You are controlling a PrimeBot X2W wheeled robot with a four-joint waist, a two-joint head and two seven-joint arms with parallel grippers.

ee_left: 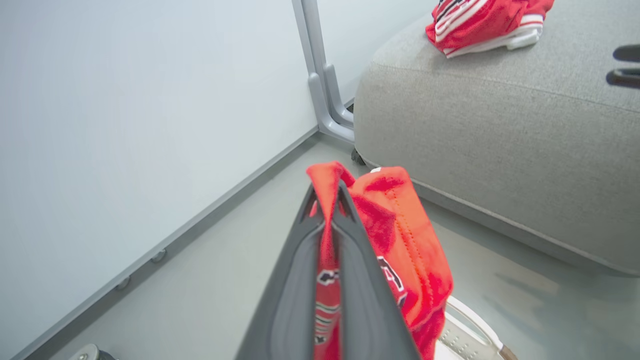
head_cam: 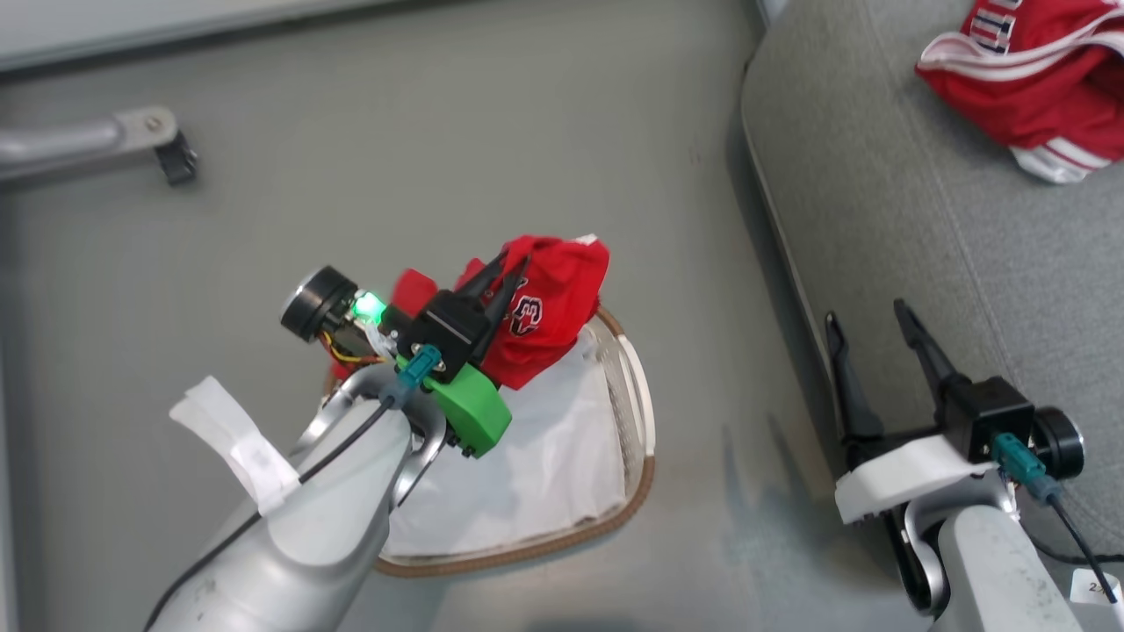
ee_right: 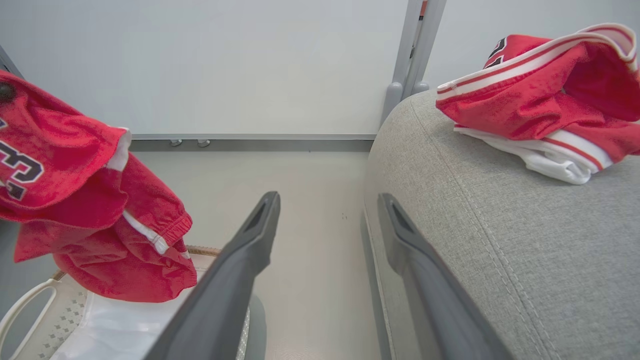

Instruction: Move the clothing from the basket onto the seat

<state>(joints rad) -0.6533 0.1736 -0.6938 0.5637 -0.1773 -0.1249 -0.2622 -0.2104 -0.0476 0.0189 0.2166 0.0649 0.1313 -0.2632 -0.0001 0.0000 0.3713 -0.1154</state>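
Note:
My left gripper [head_cam: 505, 263] is shut on a red garment [head_cam: 553, 307] printed with a black-and-white number. It holds the garment up over the far end of the basket [head_cam: 645, 456], whose white liner [head_cam: 527, 465] lies bare. In the left wrist view the cloth [ee_left: 400, 235] is pinched between the fingertips and drapes to the right. Red shorts with white stripes [head_cam: 1036, 79] lie on the grey seat [head_cam: 922, 219]. My right gripper [head_cam: 865, 312] stands open and holds nothing at the seat's near edge, right of the basket. From the right wrist, the held garment [ee_right: 75, 200] hangs above the basket [ee_right: 40, 310].
A grey metal frame leg with a dark caster [head_cam: 132, 140] lies on the floor at the far left. A pale wall with a baseboard and an upright metal post [ee_left: 320, 75] stand behind the seat. Grey floor [head_cam: 439, 132] stretches between the basket and the seat.

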